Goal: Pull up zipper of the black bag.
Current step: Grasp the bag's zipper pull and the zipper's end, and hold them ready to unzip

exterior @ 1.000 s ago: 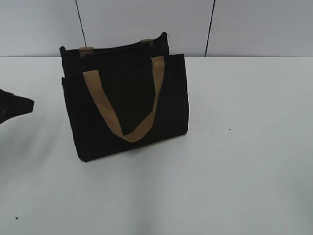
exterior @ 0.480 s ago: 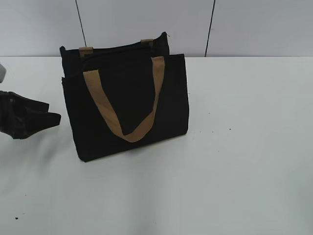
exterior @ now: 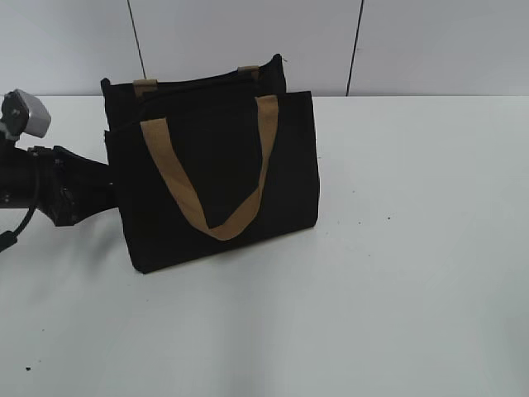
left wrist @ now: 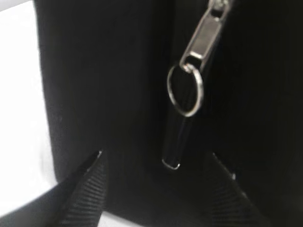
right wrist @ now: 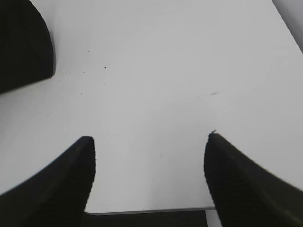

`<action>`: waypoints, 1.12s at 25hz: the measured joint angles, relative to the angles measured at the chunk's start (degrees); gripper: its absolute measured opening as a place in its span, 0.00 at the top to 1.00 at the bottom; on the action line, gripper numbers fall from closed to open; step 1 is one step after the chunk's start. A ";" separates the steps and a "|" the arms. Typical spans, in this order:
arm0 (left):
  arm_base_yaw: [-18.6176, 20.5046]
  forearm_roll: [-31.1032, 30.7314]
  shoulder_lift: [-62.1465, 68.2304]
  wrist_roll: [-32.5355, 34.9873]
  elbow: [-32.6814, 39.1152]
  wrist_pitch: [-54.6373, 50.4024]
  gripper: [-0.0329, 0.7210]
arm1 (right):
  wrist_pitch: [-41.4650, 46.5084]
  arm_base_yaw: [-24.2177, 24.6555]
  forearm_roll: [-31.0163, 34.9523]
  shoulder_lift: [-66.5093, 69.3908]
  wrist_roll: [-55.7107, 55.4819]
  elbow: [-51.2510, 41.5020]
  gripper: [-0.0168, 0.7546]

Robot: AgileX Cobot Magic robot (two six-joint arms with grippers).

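A: Where do we stand with the zipper (left wrist: pixel 204 35)?

B: In the left wrist view its silver pull hangs right ahead of us against the side of the black bag (exterior: pixel 216 178), with a split ring (left wrist: pixel 185 89) dangling from the tab. The bag itself stands upright on the white table (exterior: pixel 413 273), towards the back left, its tan handle (exterior: pixel 207 178) drooping over the front panel.

A: And our left gripper (left wrist: pixel 154 189)?

B: It sits at the bag's left end in the exterior view, close against the fabric. Its fingers (left wrist: pixel 87 191) are spread wide, one on each side of the pull and below the ring, and they hold nothing.

A: So we are in the approach step?

B: We judge so: lined up, not yet grasping. The next move calls for advancing a little more until the tab or ring lies between the fingertips, then pinching firmly. The ring is thin and swings freely, so it could slip out; the flat tab looks like the surer target.

A: The right gripper (right wrist: pixel 149 182)?

B: Splayed as well, empty, hovering over bare table and outside the exterior view. We may want it to steady the bag once we pull, since the soft fabric could drag along.
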State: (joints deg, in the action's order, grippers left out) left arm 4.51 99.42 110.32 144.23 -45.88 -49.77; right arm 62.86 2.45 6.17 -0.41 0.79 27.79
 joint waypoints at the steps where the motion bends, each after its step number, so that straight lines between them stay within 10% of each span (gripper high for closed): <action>1: -0.40 -0.06 0.25 0.00 -0.11 -0.40 0.31 | 0.00 0.00 0.00 0.00 0.00 0.00 0.27; 11: -2.48 0.09 2.14 0.07 -0.53 -0.96 0.34 | 0.00 0.00 0.00 0.00 0.00 0.00 0.27; 24: -2.75 -0.01 2.14 -2.47 -3.15 -0.96 0.90 | 0.00 0.00 0.21 0.00 1.97 0.14 0.27; 28: -2.75 -0.14 1.37 -4.75 -3.15 -0.63 0.92 | 0.06 0.00 3.75 4.47 9.04 3.22 0.29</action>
State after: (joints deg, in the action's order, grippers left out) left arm 1.76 99.28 111.69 139.49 -49.03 -50.41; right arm 62.92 2.45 9.91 4.06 9.83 31.01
